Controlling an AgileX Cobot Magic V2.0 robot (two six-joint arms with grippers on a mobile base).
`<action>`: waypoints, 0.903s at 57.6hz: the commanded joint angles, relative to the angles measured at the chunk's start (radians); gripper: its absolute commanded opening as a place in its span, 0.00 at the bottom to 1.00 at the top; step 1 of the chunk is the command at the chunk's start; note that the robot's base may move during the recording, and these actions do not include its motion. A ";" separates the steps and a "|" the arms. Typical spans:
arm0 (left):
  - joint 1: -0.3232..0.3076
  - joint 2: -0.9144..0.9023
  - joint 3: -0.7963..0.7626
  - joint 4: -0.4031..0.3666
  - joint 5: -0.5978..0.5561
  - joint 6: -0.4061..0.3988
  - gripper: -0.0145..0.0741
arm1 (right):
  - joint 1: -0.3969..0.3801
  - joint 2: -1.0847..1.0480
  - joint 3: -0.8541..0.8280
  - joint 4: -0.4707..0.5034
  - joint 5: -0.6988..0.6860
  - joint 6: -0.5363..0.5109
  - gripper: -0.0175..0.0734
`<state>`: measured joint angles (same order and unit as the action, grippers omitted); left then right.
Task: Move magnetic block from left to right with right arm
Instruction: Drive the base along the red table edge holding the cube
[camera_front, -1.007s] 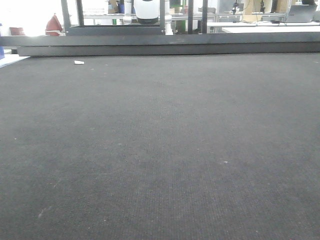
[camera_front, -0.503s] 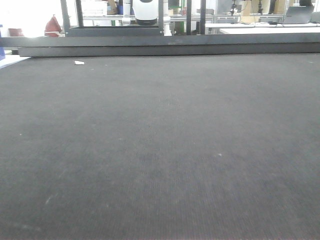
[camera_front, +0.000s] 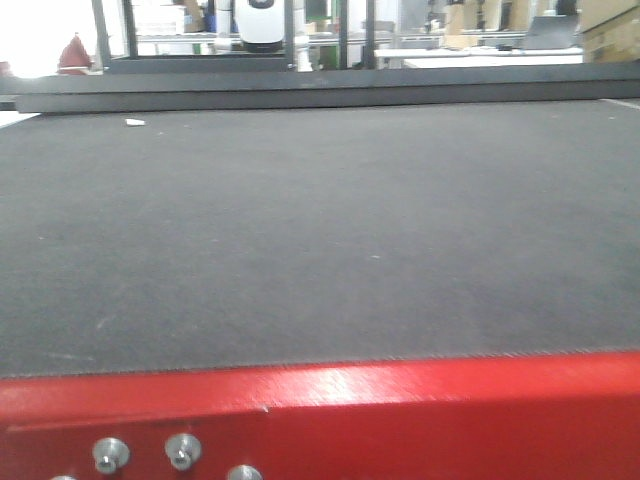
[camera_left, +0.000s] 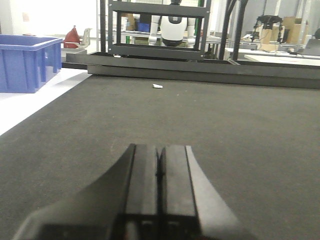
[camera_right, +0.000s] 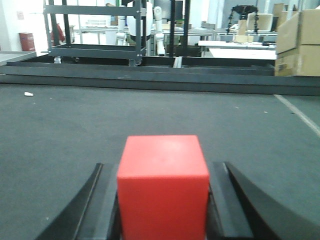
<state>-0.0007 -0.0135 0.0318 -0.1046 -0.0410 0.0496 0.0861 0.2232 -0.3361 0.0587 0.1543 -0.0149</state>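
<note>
R: I see right gripper (camera_right: 163, 202) grasping block (camera_right: 162, 182), lower centre | L: left gripper (camera_left: 159, 156) clenched, fingers (camera_left: 145, 170) pressed together, lower centre | mat (camera_left: 250, 125) below both

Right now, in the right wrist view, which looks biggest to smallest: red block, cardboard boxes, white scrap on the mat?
1. red block, but it is nearest the camera, so true size is unsure.
2. cardboard boxes, far off.
3. white scrap.
</note>
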 joint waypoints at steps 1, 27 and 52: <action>-0.005 -0.013 0.009 -0.005 -0.092 0.002 0.02 | -0.006 0.009 -0.027 0.002 -0.084 -0.007 0.57; -0.005 -0.013 0.009 -0.005 -0.092 0.002 0.02 | -0.006 0.009 -0.027 0.002 -0.085 -0.007 0.57; -0.005 -0.013 0.009 -0.005 -0.092 0.002 0.02 | -0.006 0.009 -0.027 0.002 -0.085 -0.007 0.57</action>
<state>-0.0007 -0.0135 0.0318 -0.1046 -0.0410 0.0496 0.0861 0.2232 -0.3357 0.0587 0.1549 -0.0149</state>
